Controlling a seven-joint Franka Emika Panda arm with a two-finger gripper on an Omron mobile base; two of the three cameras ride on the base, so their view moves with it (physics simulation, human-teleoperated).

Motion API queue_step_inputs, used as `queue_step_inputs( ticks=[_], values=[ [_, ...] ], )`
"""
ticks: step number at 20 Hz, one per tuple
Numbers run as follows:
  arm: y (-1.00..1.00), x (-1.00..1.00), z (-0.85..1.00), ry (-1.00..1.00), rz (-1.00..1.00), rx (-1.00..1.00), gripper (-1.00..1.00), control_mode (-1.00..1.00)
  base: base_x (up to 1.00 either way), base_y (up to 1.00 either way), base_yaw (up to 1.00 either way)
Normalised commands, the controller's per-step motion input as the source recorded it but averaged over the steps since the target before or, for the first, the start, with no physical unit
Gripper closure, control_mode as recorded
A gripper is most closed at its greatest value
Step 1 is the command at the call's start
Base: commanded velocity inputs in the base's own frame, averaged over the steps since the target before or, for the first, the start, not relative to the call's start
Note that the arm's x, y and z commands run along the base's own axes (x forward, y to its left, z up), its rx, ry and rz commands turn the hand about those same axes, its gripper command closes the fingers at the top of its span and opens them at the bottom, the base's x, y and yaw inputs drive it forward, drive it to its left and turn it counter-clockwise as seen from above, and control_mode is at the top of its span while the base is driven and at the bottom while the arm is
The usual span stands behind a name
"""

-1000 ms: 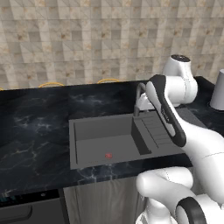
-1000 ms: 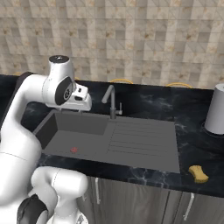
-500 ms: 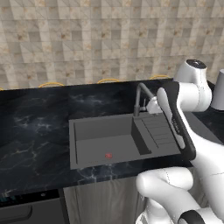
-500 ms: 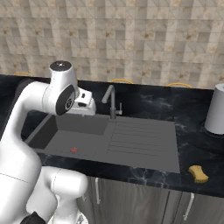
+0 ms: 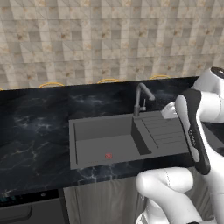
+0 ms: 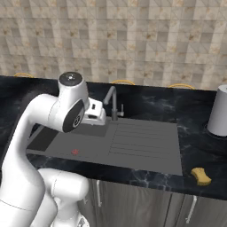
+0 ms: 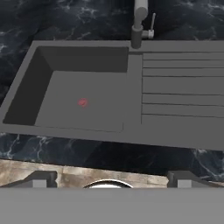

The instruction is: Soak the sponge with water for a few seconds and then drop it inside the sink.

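Observation:
The small yellow sponge (image 6: 201, 176) lies on the black countertop near the front edge, to the right of the sink's ribbed drainboard (image 6: 142, 141). The dark grey sink (image 7: 26, 94) shows its basin below the hand. My gripper (image 7: 112, 180) is open with nothing between its fingertips (image 7: 41, 178). Its white hand (image 6: 95, 115) hovers over the sink beside the curved faucet (image 6: 112, 101), far left of the sponge. No water runs from the faucet (image 5: 141, 99).
A small red round spot (image 7: 82, 102) marks the basin floor. A tall grey paper towel roll stands on the counter at the back right. My white arm (image 5: 196, 127) rises over the drainboard side. Black marbled countertop (image 5: 35, 127) surrounds the sink.
The arm has swung to the right across the sink and the hand has come lower, now near the faucet. The sponge and the cameras have not moved.

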Motion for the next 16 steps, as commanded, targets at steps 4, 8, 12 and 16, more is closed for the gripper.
queue_step_inputs(
  ticks=[4,8,12,16],
  values=[
    [-0.42,-0.33,0.0,-0.1,0.0,0.03,-1.0,-1.0,0.0,0.0,0.0],
    [-0.41,-0.34,0.0,-0.1,0.0,0.03,-1.0,-1.0,0.0,0.0,0.0],
    [-0.43,-0.32,0.0,-0.09,0.0,0.04,-1.0,-1.0,0.0,0.0,0.0],
    [-0.51,-0.17,0.0,-0.09,0.01,0.03,-1.0,-1.0,0.0,0.0,0.0]
  ],
)
